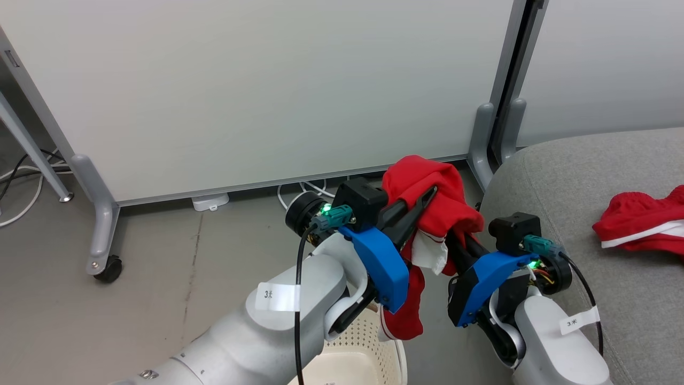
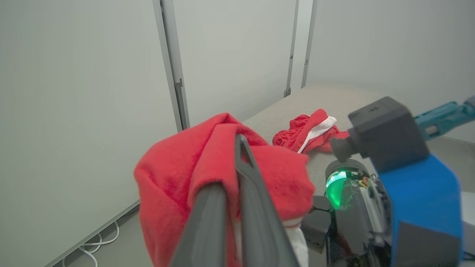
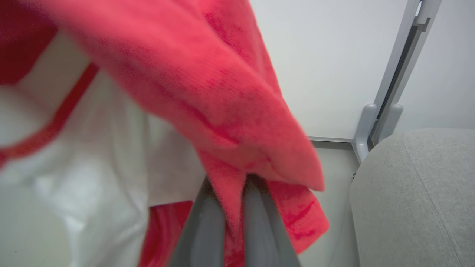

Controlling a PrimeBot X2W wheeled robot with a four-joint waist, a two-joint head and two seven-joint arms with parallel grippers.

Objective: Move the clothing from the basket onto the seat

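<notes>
A bright red garment point(image 1: 427, 182) of the clothing hangs in the air between both grippers, above the floor left of the seat point(image 1: 588, 176). My left gripper point(image 1: 429, 193) is shut on its upper fold, and the left wrist view shows the fingers point(image 2: 256, 207) pressed together with red cloth point(image 2: 174, 174) draped over them. From the right, my right gripper point(image 1: 464, 241) is shut on the same garment point(image 3: 230, 111), with fabric pinched between its fingers point(image 3: 256, 222). A second red garment with white trim point(image 1: 638, 224) lies on the grey seat. The cream basket point(image 1: 368, 347) stands below the left arm.
White partition panels point(image 1: 267, 91) on grey feet stand behind, one foot with a caster point(image 1: 109, 267) at the left. White cables point(image 1: 304, 190) lie on the floor under the panel. The seat's rounded edge point(image 3: 371, 193) is close to the right of the right gripper.
</notes>
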